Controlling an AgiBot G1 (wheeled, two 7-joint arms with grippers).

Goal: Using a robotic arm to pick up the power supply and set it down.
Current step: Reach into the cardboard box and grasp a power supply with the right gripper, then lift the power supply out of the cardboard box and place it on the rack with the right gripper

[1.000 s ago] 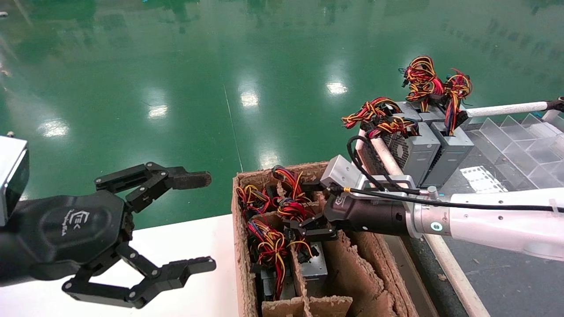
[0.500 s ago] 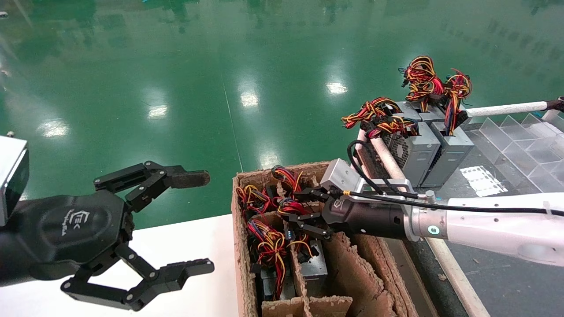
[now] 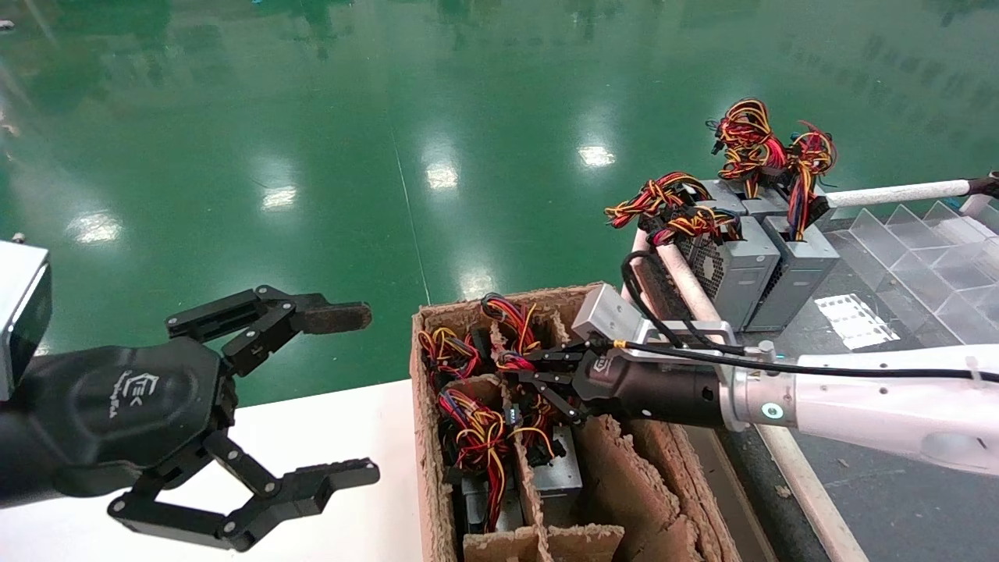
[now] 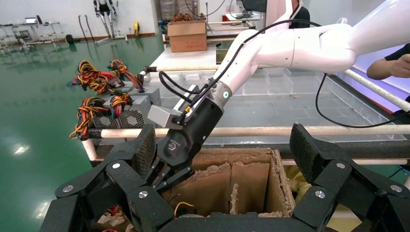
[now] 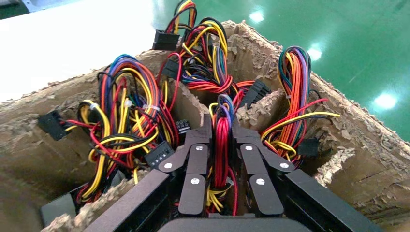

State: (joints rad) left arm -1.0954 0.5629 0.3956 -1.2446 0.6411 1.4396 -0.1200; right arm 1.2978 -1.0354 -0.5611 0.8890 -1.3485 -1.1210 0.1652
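Note:
My right gripper [image 3: 524, 368] reaches into the brown cardboard divider box [image 3: 624, 476]. Its jaws are shut on a red, yellow and black wire bundle [image 5: 221, 145] rising from a middle cell, as the right wrist view [image 5: 221, 126] shows. The grey metal body of a power supply [image 3: 557, 468] lies low in that cell, mostly hidden by wires and the divider. My left gripper [image 3: 347, 394] hangs open and empty over the white table's [image 3: 343, 421] edge, left of the box. In the left wrist view it [image 4: 225, 152] frames the right gripper [image 4: 162, 180].
Other wire bundles [image 3: 468, 425] fill the neighbouring cells. Several grey power supplies [image 3: 749, 265] with wires stand on a rack at the right, beside clear plastic dividers [image 3: 929, 265]. A white rail [image 3: 804, 484] runs along the box's right side. Green floor lies beyond.
My right gripper has barely moved and its jaws have closed on the wire bundle. The left arm has stayed put.

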